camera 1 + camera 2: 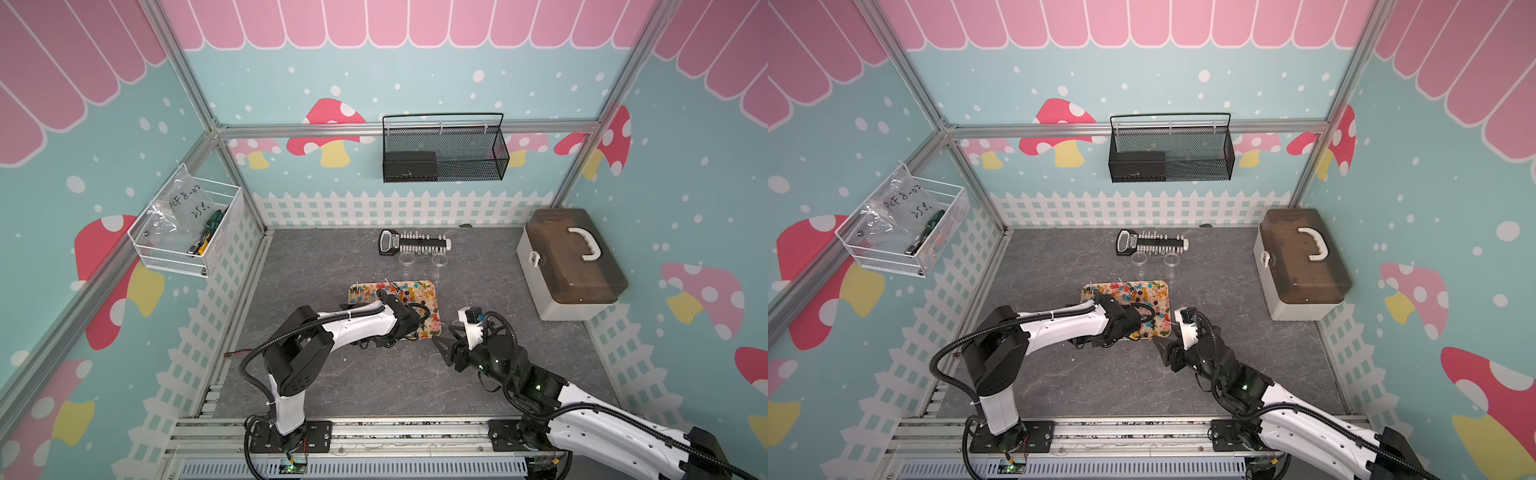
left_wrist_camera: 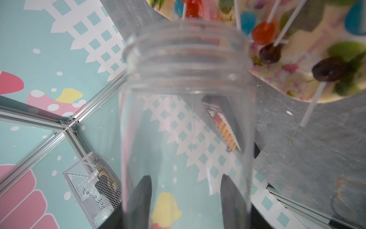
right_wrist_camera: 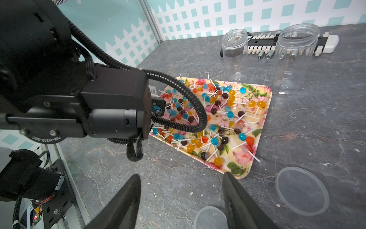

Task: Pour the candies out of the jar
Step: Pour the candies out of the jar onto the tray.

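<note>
Empty clear jar (image 2: 186, 103) being held with its mouth toward the tray (image 3: 262, 119)
The jar is being gripped by the left jaws above the tray's left side. The candies (image 3: 230, 114) are being carried, scattered, by the tray on the bench (image 3: 316, 128). The right jaws are being held open and empty above the bench, beside the tray's near right corner.

Clear jar (image 2: 186, 111), blue, orange, red, black candies (image 3: 230, 114), pink-flowered cream tray (image 3: 261, 93), grey marbled table (image 3: 316, 123)
</note>
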You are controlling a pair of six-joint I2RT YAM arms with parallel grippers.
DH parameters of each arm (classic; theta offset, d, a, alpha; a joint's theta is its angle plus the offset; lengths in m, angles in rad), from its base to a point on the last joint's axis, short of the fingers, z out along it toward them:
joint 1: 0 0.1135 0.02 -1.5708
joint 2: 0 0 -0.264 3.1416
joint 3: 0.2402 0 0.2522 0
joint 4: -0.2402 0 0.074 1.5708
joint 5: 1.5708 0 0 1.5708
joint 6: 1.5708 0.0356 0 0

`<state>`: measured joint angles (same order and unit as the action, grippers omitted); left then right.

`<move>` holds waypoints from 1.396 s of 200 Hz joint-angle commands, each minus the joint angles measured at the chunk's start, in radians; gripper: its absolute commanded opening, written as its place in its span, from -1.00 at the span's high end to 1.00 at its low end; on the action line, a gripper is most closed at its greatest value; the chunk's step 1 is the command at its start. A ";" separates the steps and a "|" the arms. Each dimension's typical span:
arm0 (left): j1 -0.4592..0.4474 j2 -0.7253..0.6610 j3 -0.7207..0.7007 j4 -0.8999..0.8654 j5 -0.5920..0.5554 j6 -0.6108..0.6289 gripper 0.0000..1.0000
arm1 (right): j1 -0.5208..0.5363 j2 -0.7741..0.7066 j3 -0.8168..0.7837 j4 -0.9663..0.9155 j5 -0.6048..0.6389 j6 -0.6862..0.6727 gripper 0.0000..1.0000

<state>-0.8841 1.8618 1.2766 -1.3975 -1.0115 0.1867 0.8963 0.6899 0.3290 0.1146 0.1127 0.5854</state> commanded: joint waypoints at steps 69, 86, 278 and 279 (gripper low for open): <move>0.011 -0.108 0.018 0.008 0.052 -0.053 0.19 | -0.005 -0.055 0.075 -0.194 -0.020 0.052 -0.24; 0.015 -0.152 0.011 0.029 0.106 -0.091 0.19 | -0.005 -0.075 0.130 -0.296 -0.025 0.057 -0.22; 0.105 -1.075 -0.348 0.784 1.172 -0.186 0.13 | -0.018 0.493 1.167 -0.778 -0.241 -0.223 -0.13; 0.105 -1.079 -0.351 0.787 1.175 -0.187 0.13 | -0.018 0.498 1.175 -0.782 -0.246 -0.226 -0.13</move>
<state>-0.7906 0.8532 0.9932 -0.7715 -0.0418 0.0235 0.8917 1.1080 1.3632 -0.5476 -0.0231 0.4755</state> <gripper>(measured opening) 0.564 0.567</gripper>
